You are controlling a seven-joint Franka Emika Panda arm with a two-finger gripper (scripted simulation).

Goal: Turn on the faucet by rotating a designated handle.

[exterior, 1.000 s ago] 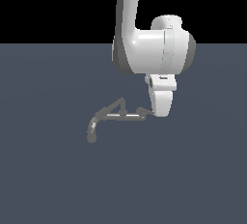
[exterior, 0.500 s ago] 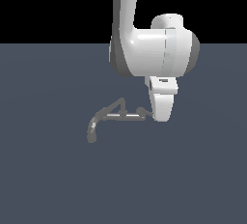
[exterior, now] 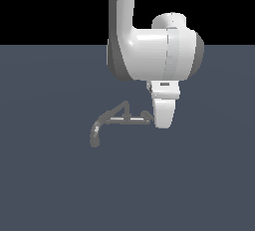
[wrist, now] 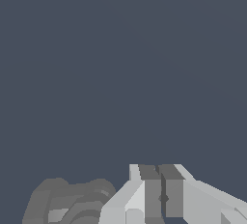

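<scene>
The faucet (exterior: 117, 120) is a small fixture of dull grey metal, and it lies a little below the middle of the exterior view, on the flat dark blue-grey ground. Its thick curved spout (exterior: 95, 131) bends down toward the lower left of the frame. A thin pale straight bar (exterior: 124, 119) runs from the spout to the right. Above the bar stands a peaked triangular lever (exterior: 121, 109). The handle (exterior: 146, 115) is a short dark grey lever at the right end of the bar, partly hidden. In the wrist view, a blocky grey part of the faucet (wrist: 67, 201) shows in the lower left corner.
</scene>
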